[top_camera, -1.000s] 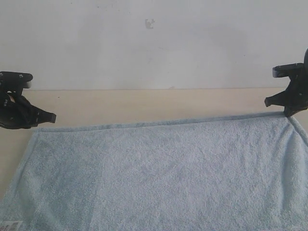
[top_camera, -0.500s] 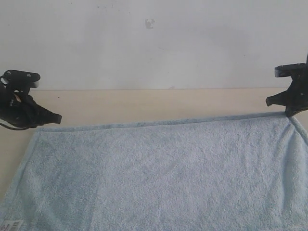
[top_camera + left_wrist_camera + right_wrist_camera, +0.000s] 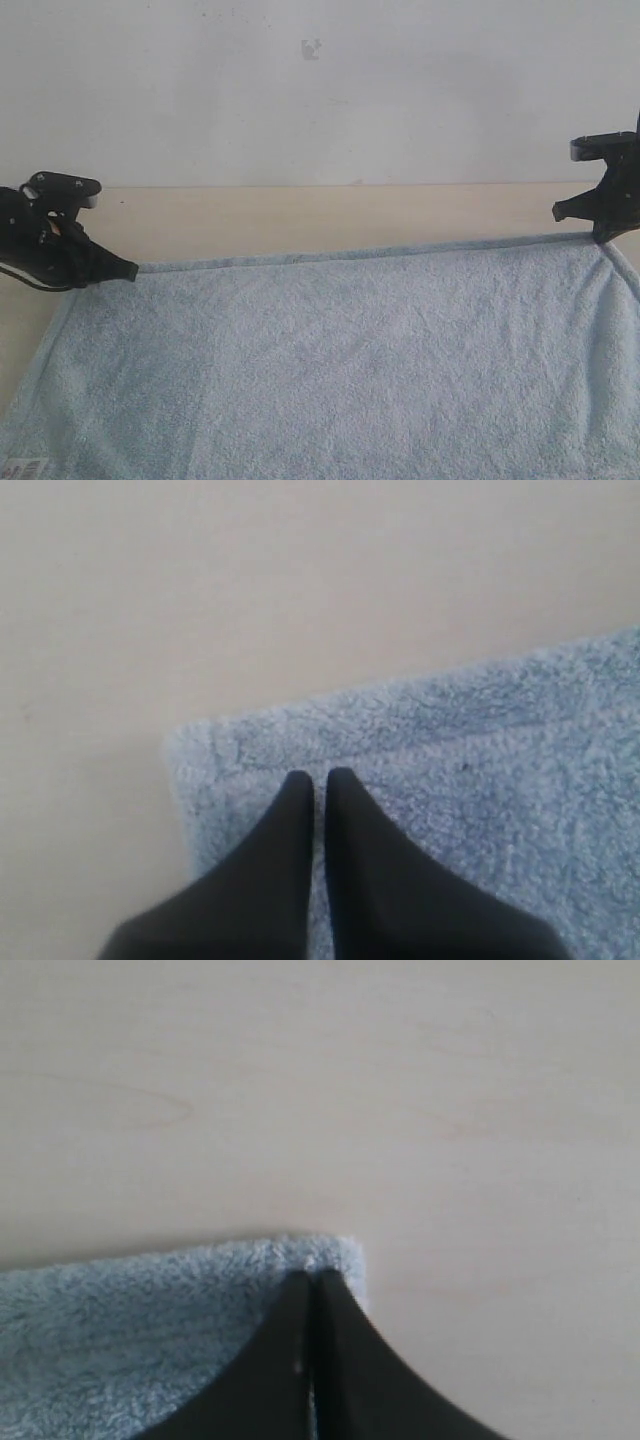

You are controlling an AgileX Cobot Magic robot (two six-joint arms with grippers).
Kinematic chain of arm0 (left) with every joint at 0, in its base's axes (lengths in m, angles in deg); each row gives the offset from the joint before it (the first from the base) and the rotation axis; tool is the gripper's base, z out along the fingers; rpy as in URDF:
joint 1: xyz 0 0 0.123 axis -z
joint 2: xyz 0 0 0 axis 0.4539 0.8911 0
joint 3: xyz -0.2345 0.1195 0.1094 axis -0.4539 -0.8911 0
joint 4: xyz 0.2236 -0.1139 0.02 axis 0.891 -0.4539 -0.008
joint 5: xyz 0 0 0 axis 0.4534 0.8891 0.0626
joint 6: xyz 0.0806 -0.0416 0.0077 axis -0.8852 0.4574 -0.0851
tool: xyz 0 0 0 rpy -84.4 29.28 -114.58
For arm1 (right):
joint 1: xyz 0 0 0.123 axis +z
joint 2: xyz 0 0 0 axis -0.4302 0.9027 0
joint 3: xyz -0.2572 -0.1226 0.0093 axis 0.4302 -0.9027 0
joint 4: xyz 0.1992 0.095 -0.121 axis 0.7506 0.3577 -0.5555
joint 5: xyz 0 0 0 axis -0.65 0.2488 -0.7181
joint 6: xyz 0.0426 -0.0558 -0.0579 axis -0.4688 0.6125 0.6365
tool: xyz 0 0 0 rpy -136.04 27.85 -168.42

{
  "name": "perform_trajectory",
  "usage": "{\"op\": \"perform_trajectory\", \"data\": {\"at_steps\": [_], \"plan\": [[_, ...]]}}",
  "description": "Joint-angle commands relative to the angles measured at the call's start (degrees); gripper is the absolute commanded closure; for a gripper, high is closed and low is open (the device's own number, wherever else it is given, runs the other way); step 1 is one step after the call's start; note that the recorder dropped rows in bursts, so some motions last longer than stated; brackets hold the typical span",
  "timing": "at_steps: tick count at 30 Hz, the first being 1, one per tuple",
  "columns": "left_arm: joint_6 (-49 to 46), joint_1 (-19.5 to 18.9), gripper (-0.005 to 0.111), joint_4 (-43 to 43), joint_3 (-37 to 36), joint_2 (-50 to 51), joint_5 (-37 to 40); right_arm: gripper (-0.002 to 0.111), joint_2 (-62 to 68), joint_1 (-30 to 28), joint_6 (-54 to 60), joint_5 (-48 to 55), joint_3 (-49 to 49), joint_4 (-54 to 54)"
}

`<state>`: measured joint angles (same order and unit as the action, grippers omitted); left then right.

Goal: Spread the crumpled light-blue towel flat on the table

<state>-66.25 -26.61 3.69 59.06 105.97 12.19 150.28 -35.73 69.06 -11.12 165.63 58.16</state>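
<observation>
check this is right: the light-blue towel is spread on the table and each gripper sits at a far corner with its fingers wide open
Not quite: the fingers are shut, not wide open. Both wrist views show them pressed together, the left gripper and right gripper each at a far corner of the light-blue towel spread on the table.

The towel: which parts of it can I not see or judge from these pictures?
- Exterior view: the near edge and near corners of the towel are cut off by the picture's bottom edge.
- Exterior view: the white label is cut off there too, and is too small to read.
- Left wrist view: the left gripper hides the cloth beneath; whether it pinches any is unclear.
- Right wrist view: likewise for the right gripper.
</observation>
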Motion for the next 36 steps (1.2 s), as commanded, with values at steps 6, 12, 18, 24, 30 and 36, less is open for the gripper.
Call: {"op": "perform_trajectory", "data": {"at_steps": [6, 12, 18, 24, 30, 36], "plan": [[-0.19, -2.49, 0.103, -0.69, 8.19, 7.1, 3.29, 0.108, 0.82, -0.58, 2.18, 3.6, -0.31, 1.56], [-0.47, -3.26, 0.103, 1.65, 18.05, 9.66, 6.8, 0.108, 0.82, -0.48, 2.18, 3.27, -0.31, 1.56], [1.24, -3.79, 0.103, 3.02, 24.04, 13.22, 9.49, 0.108, 0.82, 0.81, 2.65, 3.08, -0.31, 1.56], [1.66, -3.79, 0.103, 4.08, 24.16, 7.73, 11.11, 0.108, 0.82, 1.58, 2.65, 1.94, -0.31, 1.56], [1.53, -3.79, 0.103, 3.31, 23.77, 2.4, 16.0, 0.108, 0.82, 1.58, 2.65, 1.88, -0.31, 1.56], [-1.23, -2.05, 0.103, 1.06, 19.07, 1.41, 18.25, 0.108, 0.82, 1.58, 2.65, 2.03, -0.31, 1.56]]}}
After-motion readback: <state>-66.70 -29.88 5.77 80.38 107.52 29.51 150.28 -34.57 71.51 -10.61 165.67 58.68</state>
